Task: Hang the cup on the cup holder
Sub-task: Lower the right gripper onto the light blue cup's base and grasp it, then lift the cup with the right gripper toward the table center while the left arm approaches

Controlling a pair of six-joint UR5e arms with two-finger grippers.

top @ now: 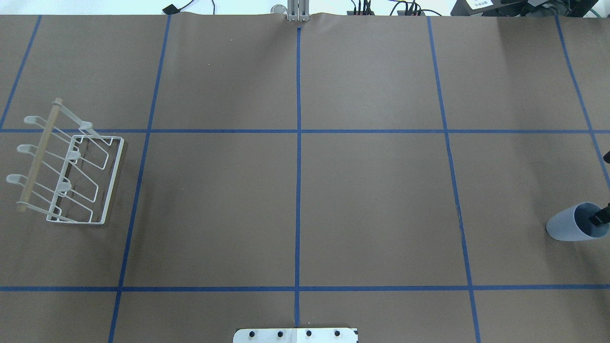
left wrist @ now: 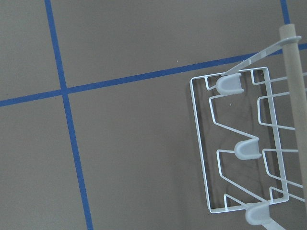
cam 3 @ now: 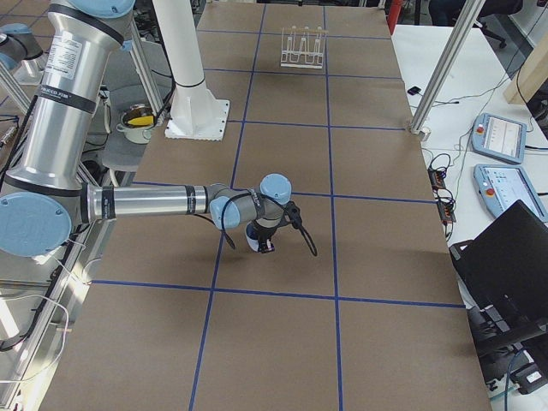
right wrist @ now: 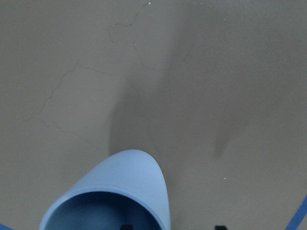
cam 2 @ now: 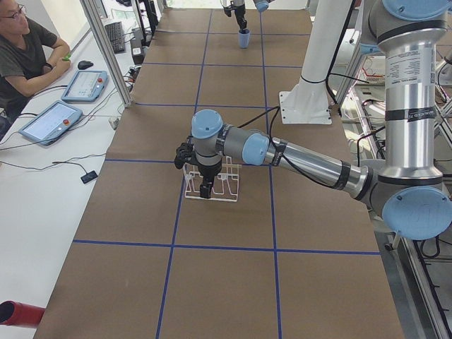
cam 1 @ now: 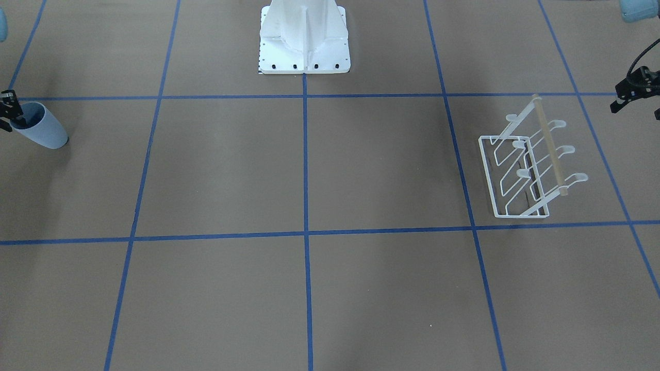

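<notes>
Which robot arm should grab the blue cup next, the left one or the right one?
Right. The right gripper is at the cup's rim, one finger inside and one outside, so it likely only needs to close. The left gripper hangs by the cup holder, across the table.

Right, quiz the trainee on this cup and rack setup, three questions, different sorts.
1. True or false: the light-blue tumbler hangs on the white wire rack.
2. Whose fingers straddle the tumbler's rim? A the left arm's, B the right arm's, C an operator's.
3. Fill in: the rack has ___ paddle-tipped prongs.

Key: 1 false, it stands on the table, far from the rack. 2 B, the right gripper. 3 six.
</notes>
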